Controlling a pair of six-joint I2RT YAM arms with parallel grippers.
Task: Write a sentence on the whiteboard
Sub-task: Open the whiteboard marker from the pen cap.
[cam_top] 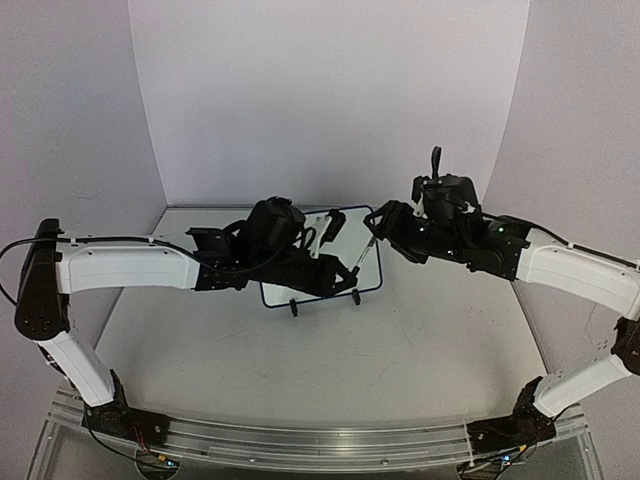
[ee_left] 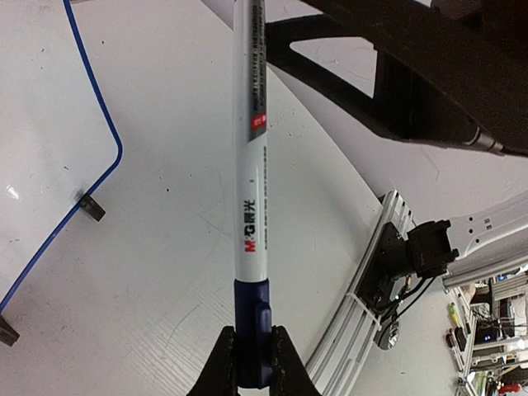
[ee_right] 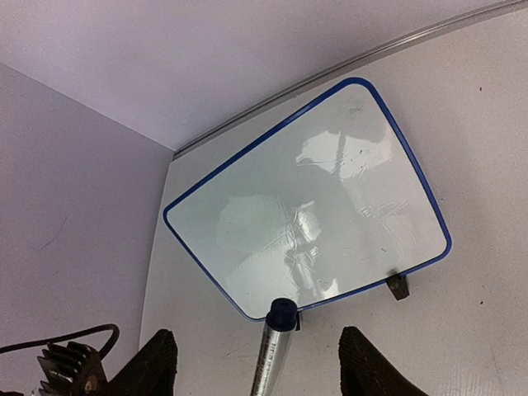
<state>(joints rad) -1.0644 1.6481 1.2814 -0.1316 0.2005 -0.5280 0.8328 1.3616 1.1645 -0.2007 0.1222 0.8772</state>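
The whiteboard [ee_right: 330, 206] is lying on the desk [cam_top: 330, 370] toward the back wall [cam_top: 330, 100]. A thin blue frame is running round its rounded corners, and its glossy white face is catching glare. Its black clip feet [ee_right: 398, 286] are sitting along the long edge nearest the arms. Whether the board is lying quite flat or slightly propped cannot be told.

The left fingers [ee_left: 221, 367] are pinching the long dark-blue end of a white marker [ee_left: 249, 190], one finger pressing on each side. The barrel is reaching away from them toward the right arm.

The right fingers [ee_right: 157, 363] are standing spread wide, one on either side of the same barrel, with a gap showing on both sides. In the right wrist view the marker's short rounded blue tip is overlapping the board's near edge just beside a clip foot. Its height above the board cannot be told.

From above, both arms are meeting over the board's right side, and the left forearm is covering much of the board's left half. Bare desk is showing between the board's near edge and the aluminium rail [cam_top: 300, 440] carrying the arm bases. More bare surface is showing to the board's right, out to the side wall.
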